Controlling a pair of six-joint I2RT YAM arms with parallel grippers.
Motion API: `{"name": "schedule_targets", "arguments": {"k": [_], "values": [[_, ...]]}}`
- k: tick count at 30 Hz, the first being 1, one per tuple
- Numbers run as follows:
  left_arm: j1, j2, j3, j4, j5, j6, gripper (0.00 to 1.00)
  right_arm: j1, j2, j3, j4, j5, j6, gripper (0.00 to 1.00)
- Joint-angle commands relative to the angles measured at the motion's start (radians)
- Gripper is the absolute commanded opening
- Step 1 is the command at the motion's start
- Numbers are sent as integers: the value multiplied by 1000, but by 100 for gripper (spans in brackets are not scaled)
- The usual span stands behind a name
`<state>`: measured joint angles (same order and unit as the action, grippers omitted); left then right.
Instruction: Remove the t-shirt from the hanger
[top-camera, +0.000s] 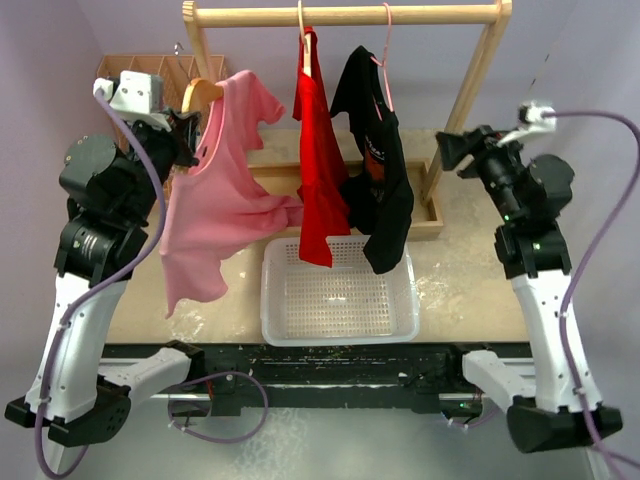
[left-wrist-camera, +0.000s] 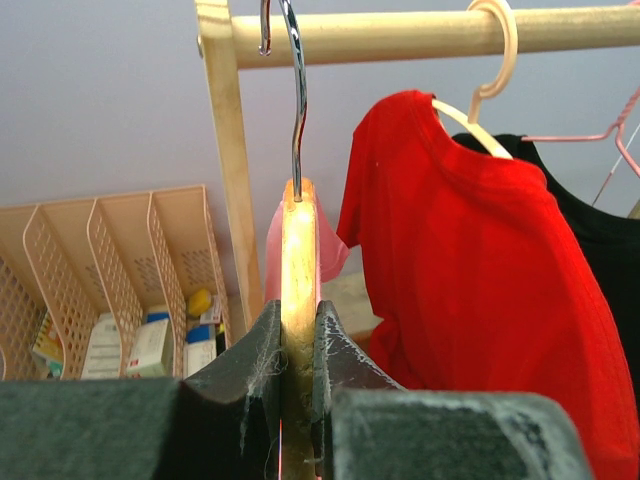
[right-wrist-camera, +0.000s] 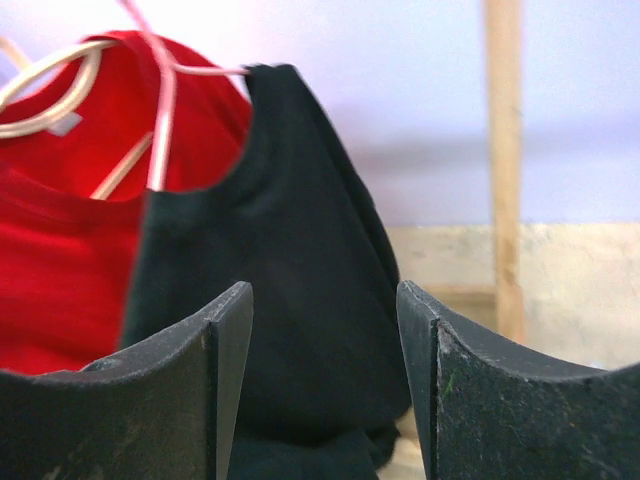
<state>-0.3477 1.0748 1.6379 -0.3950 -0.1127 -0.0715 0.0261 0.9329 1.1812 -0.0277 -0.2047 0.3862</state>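
Observation:
A pink t-shirt (top-camera: 215, 200) hangs on a wooden hanger (top-camera: 200, 93), which is held left of the rack's post, off the rail. My left gripper (top-camera: 190, 135) is shut on the hanger's wooden body. In the left wrist view the hanger (left-wrist-camera: 298, 240) sits clamped between the fingers of the left gripper (left-wrist-camera: 298, 312), its metal hook (left-wrist-camera: 296, 100) points up, and a bit of pink cloth (left-wrist-camera: 335, 250) shows behind. My right gripper (top-camera: 447, 150) is open and empty, to the right of the rack; in its wrist view, the right gripper (right-wrist-camera: 325, 295) faces the black shirt (right-wrist-camera: 290, 300).
A red t-shirt (top-camera: 320, 150) and a black t-shirt (top-camera: 385, 170) hang on the wooden rail (top-camera: 420, 14). A white mesh basket (top-camera: 272, 300) stands on the table below them. A beige file organiser (left-wrist-camera: 120, 250) stands at the back left.

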Motion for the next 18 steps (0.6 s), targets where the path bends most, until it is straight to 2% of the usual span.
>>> {"name": "schedule_targets", "arguments": {"k": [1, 4, 11, 14, 18], "values": [[-2, -75, 44, -55, -9, -33, 0, 217, 109, 188, 76, 29, -106, 63], [-2, -113, 36, -97, -7, -24, 0, 415, 219, 314, 52, 123, -187, 63], [-2, -199, -57, -127, -18, -26, 0, 677, 461, 624, -23, 184, -319, 62], [-2, -252, -140, -81, -7, -39, 0, 767, 543, 749, -53, 209, -370, 60], [-2, -295, -212, -21, 27, -36, 0, 839, 636, 837, -71, 196, -392, 57]]}}
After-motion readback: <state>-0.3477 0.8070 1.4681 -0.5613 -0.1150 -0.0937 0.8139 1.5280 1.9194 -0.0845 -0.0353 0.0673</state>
